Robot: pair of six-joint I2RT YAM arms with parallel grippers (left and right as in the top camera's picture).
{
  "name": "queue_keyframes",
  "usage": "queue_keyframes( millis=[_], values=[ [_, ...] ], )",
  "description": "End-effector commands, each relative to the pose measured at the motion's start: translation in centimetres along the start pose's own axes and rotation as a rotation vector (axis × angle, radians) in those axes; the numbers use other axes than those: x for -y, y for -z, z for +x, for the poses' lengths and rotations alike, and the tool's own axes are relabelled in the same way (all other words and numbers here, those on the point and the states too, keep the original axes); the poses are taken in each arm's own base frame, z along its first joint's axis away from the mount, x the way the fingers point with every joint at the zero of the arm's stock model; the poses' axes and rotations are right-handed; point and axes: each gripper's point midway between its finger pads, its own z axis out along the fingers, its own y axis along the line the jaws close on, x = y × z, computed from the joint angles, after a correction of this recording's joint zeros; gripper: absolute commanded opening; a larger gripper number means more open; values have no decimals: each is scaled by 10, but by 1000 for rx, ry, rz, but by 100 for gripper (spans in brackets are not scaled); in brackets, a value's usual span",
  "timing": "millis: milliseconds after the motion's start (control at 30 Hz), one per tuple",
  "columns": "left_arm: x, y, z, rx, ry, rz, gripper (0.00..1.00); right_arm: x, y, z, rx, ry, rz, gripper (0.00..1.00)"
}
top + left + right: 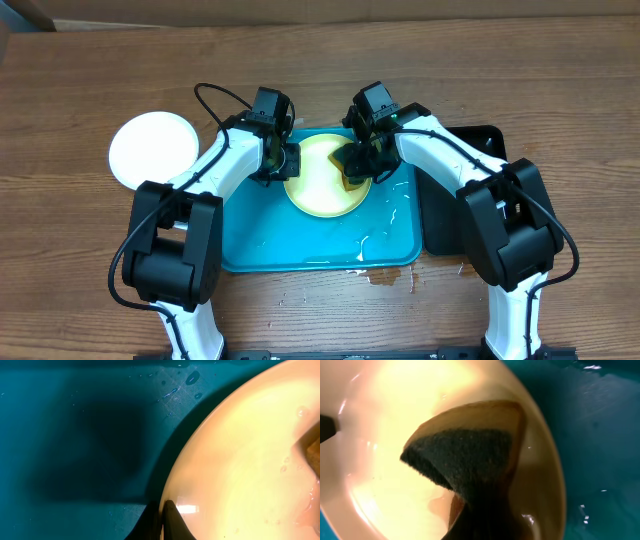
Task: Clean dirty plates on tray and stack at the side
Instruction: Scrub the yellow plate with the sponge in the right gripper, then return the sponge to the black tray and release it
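Clamps left gripper (284, 162) onto rim of yellow-green plate (318, 192). Holds sponge (465, 455) against it in right gripper (356, 168).

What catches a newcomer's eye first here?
The pale yellow plate on the turquoise tray, worked from both sides: the left gripper pinches its rim, the right gripper holds a dark-faced sponge on it. A white plate lies on the table left of the tray.

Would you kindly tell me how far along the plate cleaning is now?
Done: a white plate lies beside the tray. In hand: the left gripper grips the yellow-green plate by its rim while the right gripper presses a sponge on it. Left: stacking it aside.
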Motion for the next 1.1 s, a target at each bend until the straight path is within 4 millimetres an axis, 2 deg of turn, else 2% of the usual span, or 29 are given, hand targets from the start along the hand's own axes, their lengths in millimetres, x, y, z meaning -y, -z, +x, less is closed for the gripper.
queue_keyframes(
  millis=[0,233,500,567,667,733,900,1000,1067],
  values=[
    [-2,-3,2,-1,5,-11,4,-8,-18,18,-73,3,-49,4],
    [-1,-3,1,2,5,-10,4,-11,-18,16,-71,-92,-63,4],
    [-2,-3,1,1,5,-11,4,-43,-12,17,-96,-88,-250,4],
    [-2,-3,1,1,5,-10,4,-56,-7,16,-99,-80,-328,4],
    [-2,-3,1,1,5,-10,4,-81,16,0,-73,-31,-508,4],
    [-2,-3,1,0,4,-11,4,-92,43,-17,-31,4,-612,4],
    [-2,-3,3,-6,5,-13,5,-82,99,-50,70,-7,-630,4],
    [-2,-3,3,-6,5,-13,5,-74,125,-56,96,-31,-623,4],
    [-2,-3,3,-6,5,-13,5,-68,133,-53,96,-46,-618,4]
  ],
)
